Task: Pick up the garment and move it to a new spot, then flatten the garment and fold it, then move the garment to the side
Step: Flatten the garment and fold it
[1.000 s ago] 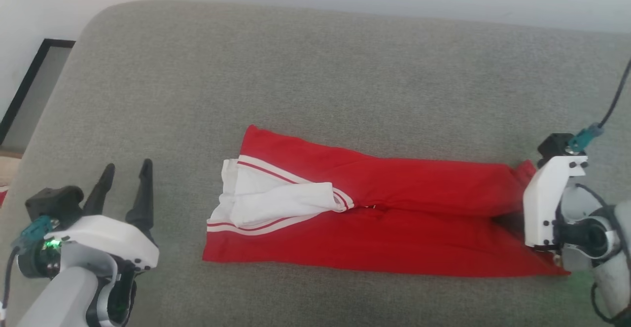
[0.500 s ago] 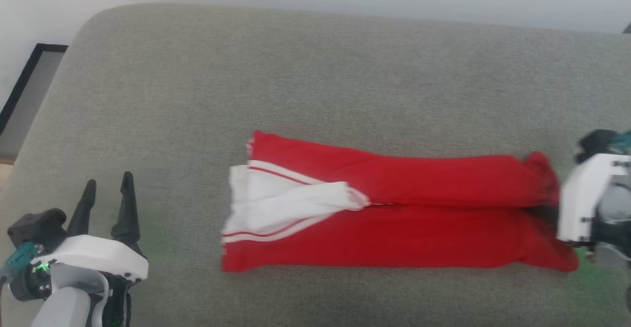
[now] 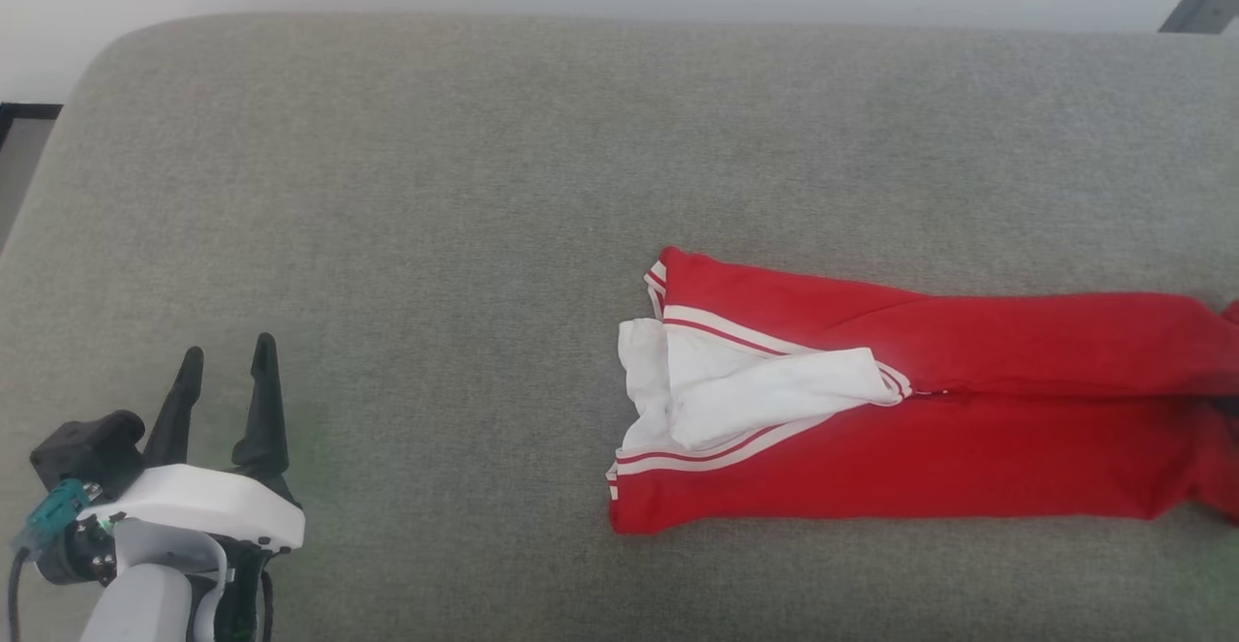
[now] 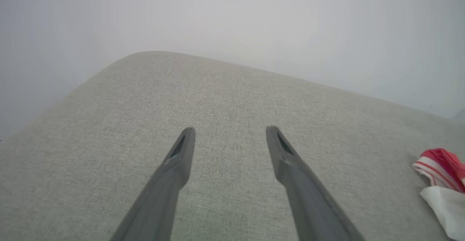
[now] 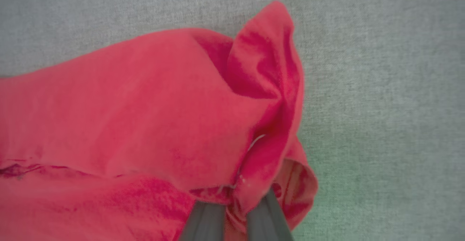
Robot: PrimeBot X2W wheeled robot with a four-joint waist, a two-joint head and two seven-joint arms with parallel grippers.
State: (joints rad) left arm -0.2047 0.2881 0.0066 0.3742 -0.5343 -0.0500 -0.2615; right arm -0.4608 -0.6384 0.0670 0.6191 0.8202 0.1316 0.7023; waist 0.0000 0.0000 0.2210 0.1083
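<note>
Right gripper pinching crumpled red garment end

A broad upholstered surface of grey woven fabric, rounded at its far left corner, spans the head view. One thing lies on it: a red jersey with white sleeves and white-red striped trim, folded into a long narrow band lying sideways on the right half. The sleeve end faces the middle of the surface; the opposite end is bunched into a raised fold
</note>
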